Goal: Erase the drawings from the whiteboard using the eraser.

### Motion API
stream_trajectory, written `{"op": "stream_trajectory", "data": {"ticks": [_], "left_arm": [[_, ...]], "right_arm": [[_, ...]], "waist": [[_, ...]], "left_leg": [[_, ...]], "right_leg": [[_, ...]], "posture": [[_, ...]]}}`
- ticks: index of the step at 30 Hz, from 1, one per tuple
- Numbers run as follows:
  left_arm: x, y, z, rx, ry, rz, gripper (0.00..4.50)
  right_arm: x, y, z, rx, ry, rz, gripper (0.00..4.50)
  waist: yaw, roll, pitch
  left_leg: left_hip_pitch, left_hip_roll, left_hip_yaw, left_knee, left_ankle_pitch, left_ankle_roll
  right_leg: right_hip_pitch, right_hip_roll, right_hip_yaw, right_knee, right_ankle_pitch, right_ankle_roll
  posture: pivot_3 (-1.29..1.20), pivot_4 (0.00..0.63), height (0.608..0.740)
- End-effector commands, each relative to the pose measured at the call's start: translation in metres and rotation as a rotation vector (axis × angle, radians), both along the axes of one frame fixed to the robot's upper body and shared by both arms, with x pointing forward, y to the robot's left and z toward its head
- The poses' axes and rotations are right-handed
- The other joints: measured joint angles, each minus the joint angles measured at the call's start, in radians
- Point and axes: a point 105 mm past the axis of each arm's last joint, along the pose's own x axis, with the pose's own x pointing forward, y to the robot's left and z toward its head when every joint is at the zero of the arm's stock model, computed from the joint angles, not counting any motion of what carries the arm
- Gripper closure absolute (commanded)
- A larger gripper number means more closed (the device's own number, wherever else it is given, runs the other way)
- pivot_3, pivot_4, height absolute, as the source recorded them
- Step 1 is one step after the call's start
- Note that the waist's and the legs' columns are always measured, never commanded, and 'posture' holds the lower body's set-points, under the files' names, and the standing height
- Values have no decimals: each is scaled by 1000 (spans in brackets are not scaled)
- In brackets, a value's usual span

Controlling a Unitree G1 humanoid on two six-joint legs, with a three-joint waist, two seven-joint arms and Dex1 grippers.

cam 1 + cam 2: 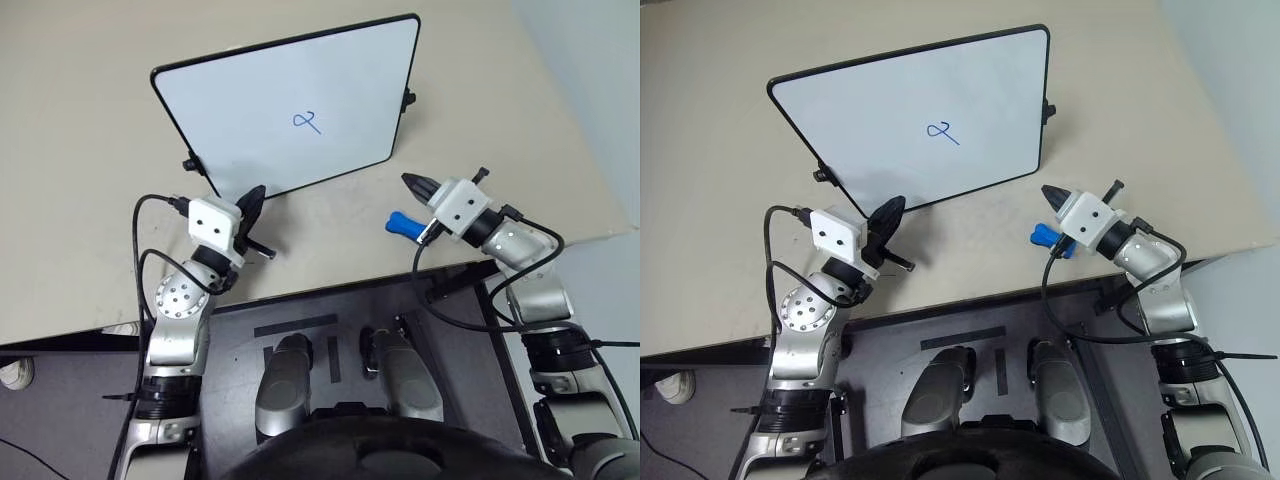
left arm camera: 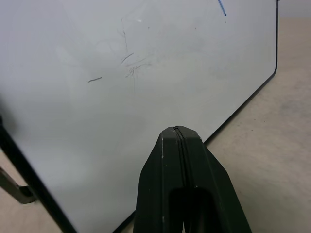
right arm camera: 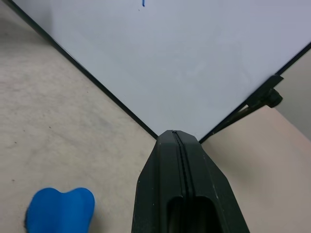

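Head views, board: the whiteboard (image 1: 300, 105) stands propped up on the beige table (image 1: 80, 120), its blue drawings (image 1: 307, 122) a small loop near the middle, untouched.
Head views, eraser: the eraser (image 1: 402, 223) sits on the table just off the board's near right corner, tucked beside and under the right gripper (image 1: 412, 183), apart from the board.
Head views, right arm: the right gripper points toward that corner, fingers pressed together, holding nothing.
Head views, left arm: the left gripper (image 1: 254, 197) hovers at the board's near edge, fingers together, empty, and well apart from the eraser.
Left wrist view: closed fingertips (image 2: 177, 145) aim across the white surface, faint grey marks ahead, a sliver of blue stroke at the far edge.
Right wrist view: black fingers (image 3: 177, 150) shut tight and pointing at the board's corner; the eraser (image 3: 60, 208) lies off to one side of them and back toward the wrist, not ahead.
Key relation: the right arm is clearly nearer; I judge it must open, pull back and swing sideways over the eraser.
Eraser axis: too hidden to call.
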Motion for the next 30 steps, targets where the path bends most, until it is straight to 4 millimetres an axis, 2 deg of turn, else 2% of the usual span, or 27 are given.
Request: {"op": "stream_trajectory", "data": {"ticks": [1,11,14,19,22,25,27,30], "left_arm": [[-6,0,18,-36,-67,9,4500],[-23,1,22,-83,-78,9,4500],[-24,3,18,-79,-62,-1,4500],[-21,-8,15,-92,-50,-44,4500],[-19,-15,11,-105,-38,-68,4500],[-20,-19,8,-115,-29,-75,4500],[-22,-23,5,-128,-18,-84,4500],[-28,-31,5,-157,-22,-121,4500]], "right_arm": [[1,6,12,33,-33,39,4493],[9,-5,10,-5,-38,27,4493],[6,-8,10,-27,-34,28,4493],[-9,-12,13,-18,20,52,4493],[-25,-12,14,25,109,89,3944],[-34,-11,16,38,152,98,2978],[-44,-10,9,28,218,116,2371],[-54,-9,1,8,285,139,2371]], "waist": [[0,0,0],[1,0,0],[1,0,0],[4,0,0],[4,0,0],[2,0,0],[1,0,0],[1,0,0]], "left_leg": [[0,0,0,0,0,0],[0,0,0,0,0,0],[0,0,0,0,0,0],[0,0,0,0,-1,0],[-1,0,0,0,-1,0],[0,0,1,0,-1,0],[0,-1,1,0,-1,0],[0,-1,1,0,-1,0]], "right_leg": [[0,0,0,0,0,0],[0,0,0,0,0,0],[0,0,0,0,-1,0],[1,0,0,0,-1,0],[1,0,0,0,-1,0],[1,0,0,0,-3,3],[1,0,0,0,-5,6],[2,1,0,0,-9,12]], "posture": [[0,150,740],[0,150,740],[0,150,740],[0,150,740],[0,150,740],[0,150,740],[0,150,740],[0,150,740]]}}
